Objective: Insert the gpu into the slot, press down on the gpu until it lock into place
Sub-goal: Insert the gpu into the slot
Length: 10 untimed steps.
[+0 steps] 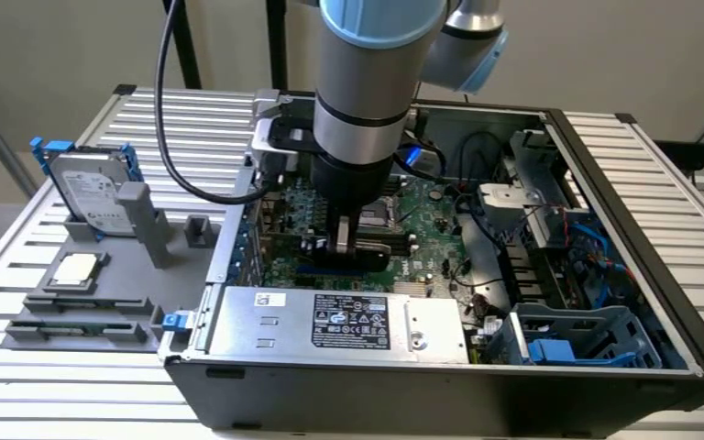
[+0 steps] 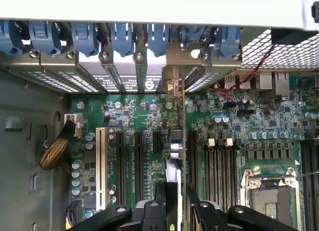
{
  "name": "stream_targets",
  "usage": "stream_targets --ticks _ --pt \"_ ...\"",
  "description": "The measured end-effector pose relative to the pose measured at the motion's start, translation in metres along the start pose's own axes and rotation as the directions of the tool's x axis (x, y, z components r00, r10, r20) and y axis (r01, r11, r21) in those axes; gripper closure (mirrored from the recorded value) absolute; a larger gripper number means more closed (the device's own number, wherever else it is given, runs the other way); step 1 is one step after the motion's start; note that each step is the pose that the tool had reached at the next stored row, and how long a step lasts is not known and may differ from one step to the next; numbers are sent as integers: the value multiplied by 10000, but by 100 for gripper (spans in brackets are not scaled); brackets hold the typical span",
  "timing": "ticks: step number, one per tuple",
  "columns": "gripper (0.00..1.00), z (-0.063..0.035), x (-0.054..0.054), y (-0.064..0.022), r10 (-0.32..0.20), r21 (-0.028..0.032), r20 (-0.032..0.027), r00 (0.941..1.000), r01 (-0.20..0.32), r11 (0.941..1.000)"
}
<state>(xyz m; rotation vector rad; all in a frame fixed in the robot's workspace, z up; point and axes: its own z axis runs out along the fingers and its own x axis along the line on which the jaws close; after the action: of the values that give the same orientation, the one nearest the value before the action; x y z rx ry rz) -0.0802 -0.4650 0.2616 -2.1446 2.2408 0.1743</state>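
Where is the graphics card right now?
In the wrist view the gpu stands on edge, held in the gripper, over the green motherboard among its black slots, its metal end toward the row of blue clips.

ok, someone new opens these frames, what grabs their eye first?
The grey-and-blue arm reaching down into the open black PC case, in the middle of the exterior view. Its hand is at the gpu, which stands edge-on over the green motherboard. On the exterior view's left, a silver hard drive stands propped in a grey fixture on the slatted table.
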Motion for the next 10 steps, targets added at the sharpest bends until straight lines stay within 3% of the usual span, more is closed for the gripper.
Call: stream_targets --ticks 10 --pt "74 32 2 -13 -89 -27 -31 10000 89 10000"
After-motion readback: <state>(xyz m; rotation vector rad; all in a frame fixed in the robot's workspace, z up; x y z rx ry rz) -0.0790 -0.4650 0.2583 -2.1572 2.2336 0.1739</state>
